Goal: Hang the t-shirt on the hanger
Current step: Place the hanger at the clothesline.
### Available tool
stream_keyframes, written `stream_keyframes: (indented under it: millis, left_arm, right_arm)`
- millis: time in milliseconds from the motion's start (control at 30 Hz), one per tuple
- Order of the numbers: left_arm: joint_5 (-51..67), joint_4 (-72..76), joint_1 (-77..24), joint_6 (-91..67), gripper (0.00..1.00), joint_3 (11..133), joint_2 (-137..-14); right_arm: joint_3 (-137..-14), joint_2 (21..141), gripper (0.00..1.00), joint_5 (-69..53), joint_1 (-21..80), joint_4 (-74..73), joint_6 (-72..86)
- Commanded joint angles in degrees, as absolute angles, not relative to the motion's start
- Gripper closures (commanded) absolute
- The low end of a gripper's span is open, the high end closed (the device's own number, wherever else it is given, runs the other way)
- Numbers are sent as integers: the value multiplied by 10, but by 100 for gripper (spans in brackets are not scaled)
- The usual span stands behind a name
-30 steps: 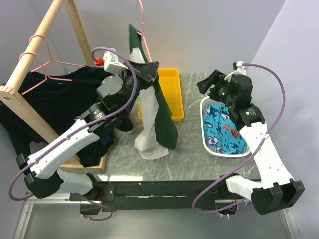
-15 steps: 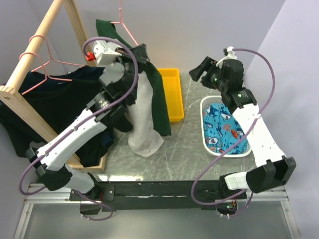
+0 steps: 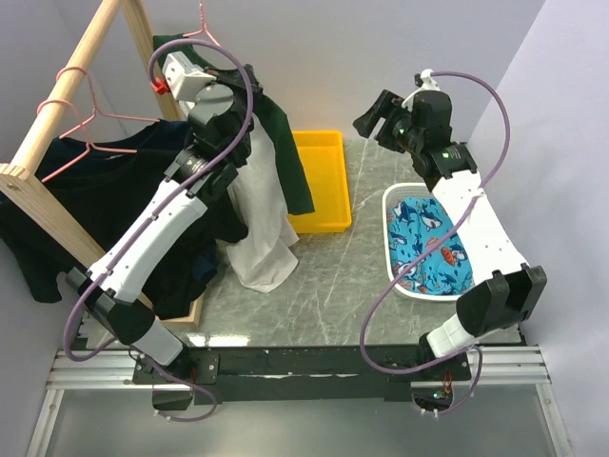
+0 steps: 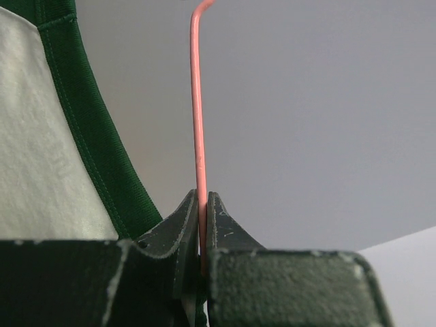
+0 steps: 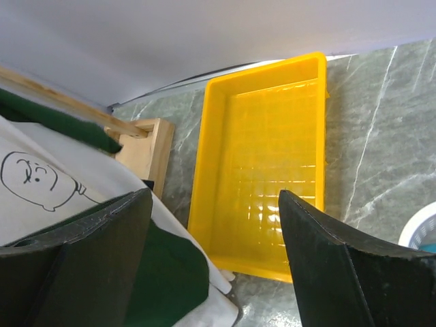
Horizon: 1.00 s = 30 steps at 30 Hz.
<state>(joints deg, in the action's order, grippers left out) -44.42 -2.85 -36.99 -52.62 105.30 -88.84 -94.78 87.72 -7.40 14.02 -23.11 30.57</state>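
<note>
My left gripper (image 3: 231, 78) is shut on one shoulder of the pink hanger (image 3: 204, 29), held high next to the wooden rack. In the left wrist view the pink wire (image 4: 198, 122) rises straight out between the closed gripper (image 4: 202, 204). The green and white t-shirt (image 3: 266, 181) hangs from the hanger, and its lower end rests on the table. It also shows in the left wrist view (image 4: 41, 136) and the right wrist view (image 5: 68, 184). My right gripper (image 3: 373, 119) is open and empty in the air, right of the shirt. Through its gap (image 5: 214, 197) I see the yellow tray.
A wooden rack (image 3: 67, 86) at the left carries another pink hanger (image 3: 86, 124) with a black t-shirt (image 3: 95, 190). A yellow tray (image 3: 319, 181) stands behind the shirt. A white basket (image 3: 392, 205) at the right holds a blue patterned cloth (image 3: 428, 243).
My left arm has moved the hanger and shirt back and to the left, towards the rack. My right arm has moved back and left, away from the basket, and stays open.
</note>
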Motion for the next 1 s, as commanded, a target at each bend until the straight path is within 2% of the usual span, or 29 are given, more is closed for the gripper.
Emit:
stream_keyframes:
  millis: [0, 533, 967]
  left_arm:
    - [-431, 2, -352, -525, 99, 1100, -891]
    - [-477, -5, -308, -526, 99, 1100, -890]
    - [-518, 41, -272, -534, 99, 1012, -823]
  right_arm:
    - [-1000, 893, 18, -81, 144, -242, 287]
    - [-1031, 921, 17, -98, 143, -254, 282]
    - [-1057, 945, 17, -98, 163, -270, 279]
